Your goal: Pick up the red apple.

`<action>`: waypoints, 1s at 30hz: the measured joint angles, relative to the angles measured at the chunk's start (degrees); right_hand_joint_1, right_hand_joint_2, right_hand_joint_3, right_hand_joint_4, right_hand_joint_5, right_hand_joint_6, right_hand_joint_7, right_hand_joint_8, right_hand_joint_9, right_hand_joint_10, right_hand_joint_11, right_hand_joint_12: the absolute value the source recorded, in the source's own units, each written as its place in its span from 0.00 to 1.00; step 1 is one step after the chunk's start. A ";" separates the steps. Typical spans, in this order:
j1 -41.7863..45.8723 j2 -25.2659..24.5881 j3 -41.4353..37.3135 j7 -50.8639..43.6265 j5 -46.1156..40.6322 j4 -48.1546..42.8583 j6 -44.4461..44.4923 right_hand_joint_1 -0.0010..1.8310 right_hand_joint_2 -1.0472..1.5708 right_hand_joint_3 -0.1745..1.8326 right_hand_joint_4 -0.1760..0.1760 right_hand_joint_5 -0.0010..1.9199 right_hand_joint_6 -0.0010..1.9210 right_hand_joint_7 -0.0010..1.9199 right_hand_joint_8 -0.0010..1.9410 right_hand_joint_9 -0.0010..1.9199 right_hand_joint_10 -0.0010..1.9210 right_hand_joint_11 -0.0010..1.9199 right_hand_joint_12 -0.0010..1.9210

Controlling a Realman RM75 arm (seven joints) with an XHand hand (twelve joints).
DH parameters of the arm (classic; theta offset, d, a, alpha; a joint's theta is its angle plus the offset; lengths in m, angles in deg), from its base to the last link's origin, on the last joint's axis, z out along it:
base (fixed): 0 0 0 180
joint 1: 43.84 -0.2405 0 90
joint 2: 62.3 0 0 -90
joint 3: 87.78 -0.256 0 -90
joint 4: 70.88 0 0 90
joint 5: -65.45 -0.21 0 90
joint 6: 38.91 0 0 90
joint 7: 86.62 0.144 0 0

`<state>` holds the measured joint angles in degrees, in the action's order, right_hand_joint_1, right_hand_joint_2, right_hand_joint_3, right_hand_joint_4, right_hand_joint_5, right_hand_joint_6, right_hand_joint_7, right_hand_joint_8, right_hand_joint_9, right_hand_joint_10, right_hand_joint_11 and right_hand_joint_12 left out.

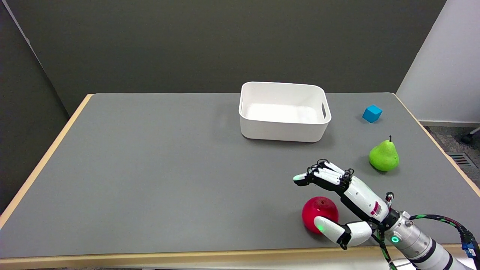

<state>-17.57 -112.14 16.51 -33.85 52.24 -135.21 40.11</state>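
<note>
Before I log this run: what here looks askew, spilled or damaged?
Nothing stands out. The red apple, green pear, blue cube and white bin all sit upright and intact on the table.

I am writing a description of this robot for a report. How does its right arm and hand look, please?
The right hand is white with black joints, two fingertips glowing green, and a red-and-white label on its back. The arm is white with a silver wrist, a green ring light, and a black-and-green braided cable.

Grey table (150, 180), wood edging; dark wall (187, 45) behind; white wall (446, 67) right.
</note>
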 measured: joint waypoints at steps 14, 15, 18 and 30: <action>-0.09 -0.38 0.64 -0.19 -0.94 2.81 -1.61 0.14 0.66 0.56 0.50 0.18 0.33 0.25 0.31 0.19 0.50 0.07 0.68; -0.10 -0.40 0.72 -0.21 -0.95 2.98 -1.64 0.14 0.66 0.56 0.50 0.18 0.33 0.25 0.31 0.19 0.49 0.07 0.68; -0.30 -0.53 1.15 -0.27 -1.08 3.67 -1.71 0.14 0.66 0.56 0.50 0.18 0.33 0.25 0.31 0.19 0.49 0.07 0.68; -2.00 -0.85 2.85 -0.23 -1.13 5.90 -1.79 0.17 0.68 0.50 0.52 0.18 0.33 0.26 0.30 0.18 0.51 0.09 0.70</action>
<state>-19.57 -112.98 19.36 -34.08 51.10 -129.30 38.32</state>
